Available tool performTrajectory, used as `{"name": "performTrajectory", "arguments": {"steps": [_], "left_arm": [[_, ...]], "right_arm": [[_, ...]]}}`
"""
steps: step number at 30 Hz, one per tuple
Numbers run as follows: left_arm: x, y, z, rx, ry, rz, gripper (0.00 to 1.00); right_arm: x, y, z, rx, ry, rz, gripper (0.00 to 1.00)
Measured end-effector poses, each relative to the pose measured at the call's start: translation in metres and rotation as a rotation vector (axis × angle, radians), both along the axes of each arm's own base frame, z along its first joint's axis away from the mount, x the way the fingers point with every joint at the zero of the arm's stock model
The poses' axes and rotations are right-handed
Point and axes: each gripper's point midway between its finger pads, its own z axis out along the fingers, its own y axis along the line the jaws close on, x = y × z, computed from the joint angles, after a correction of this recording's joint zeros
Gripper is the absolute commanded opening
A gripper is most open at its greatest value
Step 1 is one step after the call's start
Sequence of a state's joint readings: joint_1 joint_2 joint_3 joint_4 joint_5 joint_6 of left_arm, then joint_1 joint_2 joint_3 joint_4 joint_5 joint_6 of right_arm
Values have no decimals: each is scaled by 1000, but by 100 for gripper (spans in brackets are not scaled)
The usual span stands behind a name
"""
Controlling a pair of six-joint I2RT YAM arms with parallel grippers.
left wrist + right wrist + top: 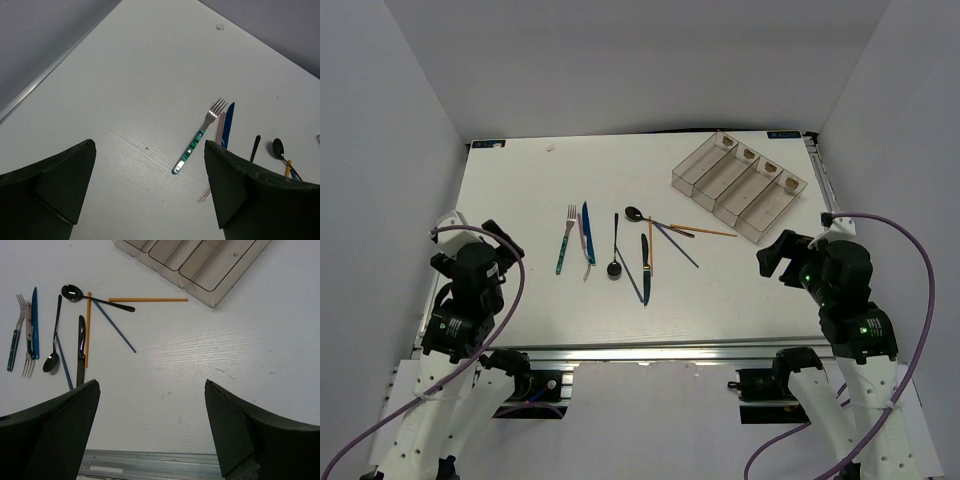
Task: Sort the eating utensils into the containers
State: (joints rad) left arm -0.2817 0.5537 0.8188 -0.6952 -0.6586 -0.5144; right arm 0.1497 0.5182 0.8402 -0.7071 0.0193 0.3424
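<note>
Nothing is sorted yet: the utensils (645, 262) lie loose mid-desk (520, 180), and the bins (740, 180) look empty at the far right. The left fingers (55, 185) and right fingers (55, 425) gape wide, holding nothing. Starting with the outermost fork (196, 142) seems best, straddling its slim handle squarely.

We look down on a white tabletop (520, 200) with a faint wood grain. Plain pale grey walls close it in: a back wall (640, 60), a left wall (370, 150) and a right wall (905, 90). A metal rail (650, 352) runs along its near edge. We find the light soft and even. A tiny speck (551, 148) lies near the far edge.
</note>
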Motion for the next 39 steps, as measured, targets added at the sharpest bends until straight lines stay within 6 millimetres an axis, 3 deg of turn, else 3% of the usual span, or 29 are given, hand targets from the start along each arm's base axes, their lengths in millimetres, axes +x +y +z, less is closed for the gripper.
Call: {"name": "performTrajectory", "arguments": {"steps": [5, 11, 16, 21, 24, 28, 31, 32, 33, 36, 39], "left_arm": [[-2, 0, 2, -3, -11, 0, 98], [-3, 1, 4, -7, -24, -1, 98], [0, -2, 2, -7, -12, -13, 98], [6, -6, -3, -5, 6, -29, 98], [9, -8, -7, 0, 26, -36, 98], [14, -11, -16, 9, 67, -44, 98], [16, -13, -20, 12, 87, -50, 98], [17, -13, -21, 12, 89, -52, 98], [17, -14, -21, 12, 90, -55, 98], [17, -14, -20, 11, 88, -60, 98], [16, -15, -20, 9, 85, -66, 98]], "right_arm": [[-2, 6, 3, 30, -11, 22, 89], [-6, 35, 29, 162, -123, 147, 89], [17, 72, 31, 309, -51, 288, 89], [49, 109, -19, 344, 182, 317, 89], [52, 151, -51, 244, 312, 357, 89], [67, 207, -69, 63, 356, 366, 88], [84, 238, -80, -60, 353, 333, 77], [88, 247, -85, -98, 359, 323, 62], [94, 257, -90, -135, 360, 317, 56], [111, 277, -114, -217, 391, 291, 57], [126, 283, -144, -293, 433, 253, 58]]}}
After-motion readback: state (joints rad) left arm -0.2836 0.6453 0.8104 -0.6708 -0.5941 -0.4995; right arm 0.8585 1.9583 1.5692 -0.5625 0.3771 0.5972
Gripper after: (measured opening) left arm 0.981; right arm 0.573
